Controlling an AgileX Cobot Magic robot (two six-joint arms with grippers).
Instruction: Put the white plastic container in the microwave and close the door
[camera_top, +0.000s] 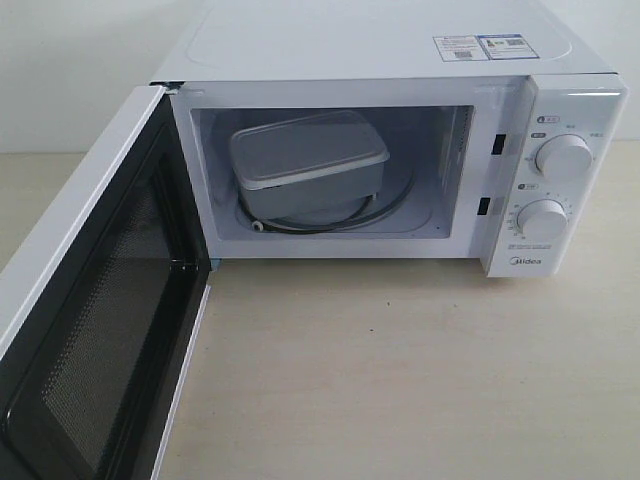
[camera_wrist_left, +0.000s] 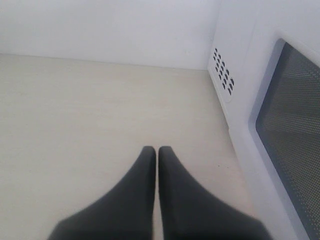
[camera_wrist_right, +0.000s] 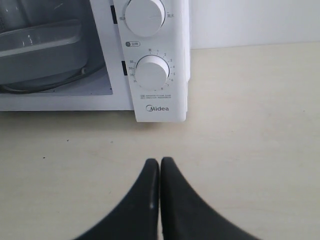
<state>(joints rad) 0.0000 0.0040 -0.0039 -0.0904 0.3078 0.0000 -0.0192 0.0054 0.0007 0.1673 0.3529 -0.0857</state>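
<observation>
Since the white plastic container (camera_top: 308, 165) sits inside the microwave (camera_top: 400, 45), lid on, on the glass turntable (camera_top: 385, 212) twd the left of the cavity, we judge step one done & the closing step in hand. The door (camera_top: 90, 330) stands wide open, swung out on the left of the exterior view, black inner face showing.

Our left hand (camera_wrist_left: 157, 150) is pinched closed, fingertips touching, holding nothing. It's low over the worktop (camera_top: 400, 370), just beside the door's outer face, w/ the mesh window in its wrist view. Our right hand (camera_wrist_right: 160, 161) is likewise closed & empty, over the worktop in front of the control panel, well back from the lower dial (camera_wrist_right: 151, 72). Neither hand shows in the exterior view.

Next move, we reckon: left hand presses the door's outer face, away from the hinge, & sweeps it round till it latches. The right hand shd keep out of the door's path. We can't see the handle, so a flat push looks simpler.
</observation>
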